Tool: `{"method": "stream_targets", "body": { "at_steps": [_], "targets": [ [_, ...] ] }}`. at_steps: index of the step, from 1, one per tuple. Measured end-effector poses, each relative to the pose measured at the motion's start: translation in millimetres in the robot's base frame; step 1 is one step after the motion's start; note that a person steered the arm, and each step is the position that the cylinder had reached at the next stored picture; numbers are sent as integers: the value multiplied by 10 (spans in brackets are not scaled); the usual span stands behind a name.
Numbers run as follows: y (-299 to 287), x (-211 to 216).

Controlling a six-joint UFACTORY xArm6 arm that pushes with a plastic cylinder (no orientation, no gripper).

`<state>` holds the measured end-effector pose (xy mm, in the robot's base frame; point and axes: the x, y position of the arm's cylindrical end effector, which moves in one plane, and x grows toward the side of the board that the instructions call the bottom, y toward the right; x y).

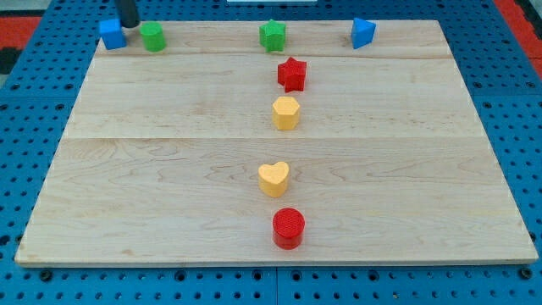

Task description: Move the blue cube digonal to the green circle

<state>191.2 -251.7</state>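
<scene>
while the blue cube sits at the board's top-left corner, my tip stands just above and between it and the green circle.

camera view: i carry no gripper, only the rod; its end shows at the top edge, close to the cube's upper right. cube and circle lie side by side, near but apart, so the diagonal placing looks not yet done. i judge the cube needs a push down or up off that row. green star, blue wedge-like block, red star, yellow hexagon, yellow heart and red cylinder lie well apart from them.
</scene>
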Motion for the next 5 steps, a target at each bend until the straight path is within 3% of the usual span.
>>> {"method": "stream_targets", "body": {
  "at_steps": [5],
  "targets": [
    [-529,154]
  ]
}}
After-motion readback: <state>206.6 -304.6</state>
